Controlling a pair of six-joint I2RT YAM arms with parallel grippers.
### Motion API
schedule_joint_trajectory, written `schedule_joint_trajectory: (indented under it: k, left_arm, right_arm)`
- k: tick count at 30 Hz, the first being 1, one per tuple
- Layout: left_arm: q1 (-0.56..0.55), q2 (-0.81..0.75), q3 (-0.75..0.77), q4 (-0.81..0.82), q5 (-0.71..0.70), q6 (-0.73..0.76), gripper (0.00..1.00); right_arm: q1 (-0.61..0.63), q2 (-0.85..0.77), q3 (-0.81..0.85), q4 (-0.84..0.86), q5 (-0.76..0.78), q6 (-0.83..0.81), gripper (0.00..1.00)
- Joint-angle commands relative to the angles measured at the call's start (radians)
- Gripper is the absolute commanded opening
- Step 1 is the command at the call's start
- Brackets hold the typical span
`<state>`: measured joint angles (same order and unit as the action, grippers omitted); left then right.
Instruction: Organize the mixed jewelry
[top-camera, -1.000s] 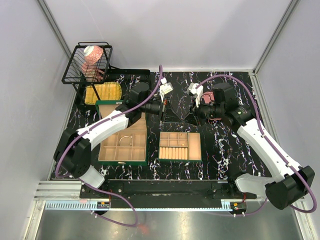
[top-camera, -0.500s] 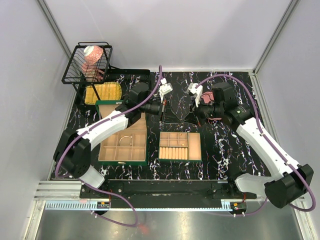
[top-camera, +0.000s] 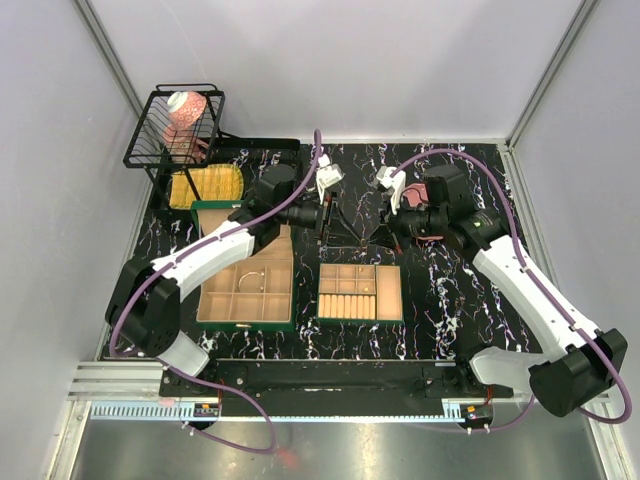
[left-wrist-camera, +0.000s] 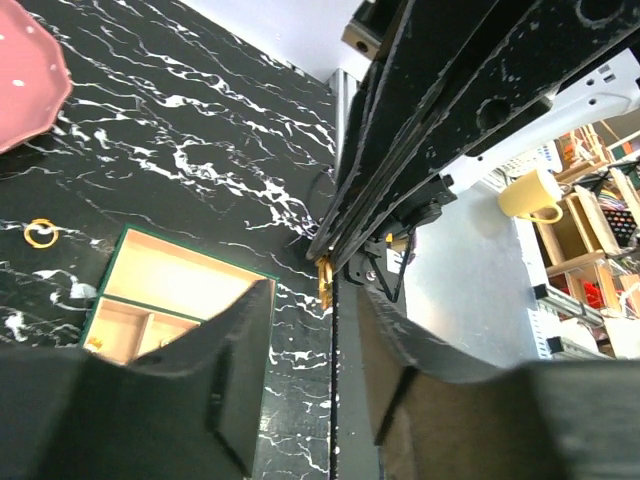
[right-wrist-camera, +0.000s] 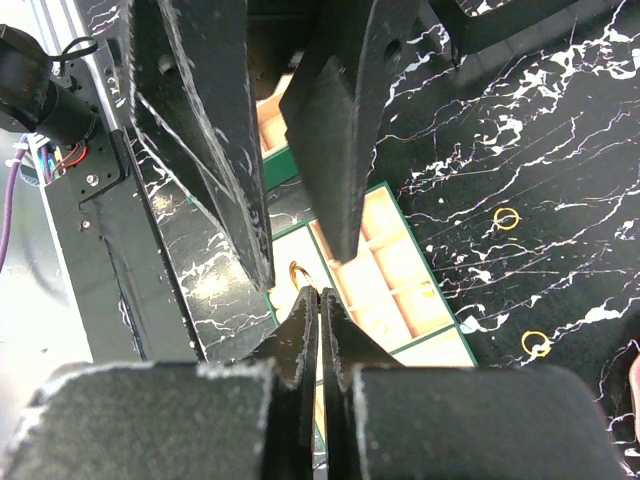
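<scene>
A small gold ring of the mixed jewelry is pinched at the tips of my right gripper, which is shut on it. My two grippers meet tip to tip above the table's middle, the left gripper facing the right gripper. In the left wrist view my left gripper stands open, with the gold ring just beyond its fingers. The left fingers flank the ring without touching it. Loose gold rings lie on the black marbled table.
Two green boxes with beige compartments sit open below the grippers. The pink plate lies beyond them, mostly hidden by the right arm in the top view. At the back left stand a black wire basket and a yellow tray.
My right gripper's jaws have closed on the gold ring. My left gripper's jaws have parted and let go of it. Both arms stayed almost in place.
</scene>
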<state>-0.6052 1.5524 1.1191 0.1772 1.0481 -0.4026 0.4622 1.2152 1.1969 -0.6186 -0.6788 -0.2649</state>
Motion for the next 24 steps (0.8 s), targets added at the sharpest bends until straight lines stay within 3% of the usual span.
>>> schedule_joint_trajectory:
  k: [1,7,11,24]
  left_arm:
    - [0.035,-0.06,0.012,-0.005,-0.036,0.068,0.46]
    - [0.047,-0.087,0.036,-0.212,-0.126,0.269,0.52]
    - [0.048,-0.084,0.042,-0.369,-0.296,0.431,0.53]
    - [0.002,0.092,0.165,-0.582,-0.628,0.55,0.54]
  right_arm:
    - [0.004,-0.052,0.003,0.003,0.05,-0.002,0.0]
    - [0.004,-0.066,0.001,-0.01,0.148,-0.007,0.0]
    - [-0.002,-0.098,-0.022,0.002,0.254,-0.008,0.0]
    - [-0.102,-0.198,-0.111,0.051,0.518,0.006,0.0]
